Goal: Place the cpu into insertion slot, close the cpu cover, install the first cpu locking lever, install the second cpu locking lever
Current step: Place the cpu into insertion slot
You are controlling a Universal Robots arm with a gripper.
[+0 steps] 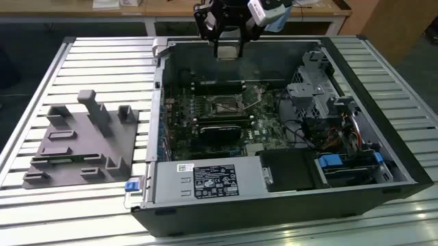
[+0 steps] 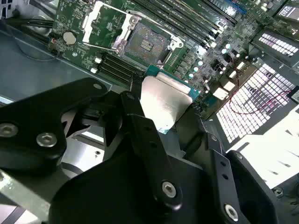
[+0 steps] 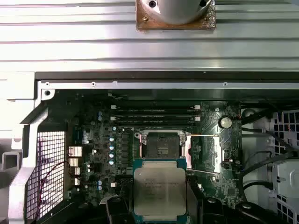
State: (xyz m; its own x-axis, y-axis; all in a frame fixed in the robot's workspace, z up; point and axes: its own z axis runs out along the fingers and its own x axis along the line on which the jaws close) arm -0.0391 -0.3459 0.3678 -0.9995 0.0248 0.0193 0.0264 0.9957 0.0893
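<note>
Gripping square silver cpu (image 3: 160, 189) (matte top), black claw (image 1: 229, 50)

A: The slot (image 3: 162, 148) lies open from above, cover (image 3: 188, 149) flipped aside, nothing over the recess.
B: Tight flanks, though: memory slots (image 3: 154, 114) just beside one edge, black block (image 1: 220, 134) near the other.
A: Drive cage (image 1: 311, 95) and cables (image 1: 301, 132) crowd the exterior view's right, case wall (image 1: 162, 102) the left.
B: The cpu (image 3: 160, 189), up in the fingers (image 2: 135, 112), touches nothing.
</note>
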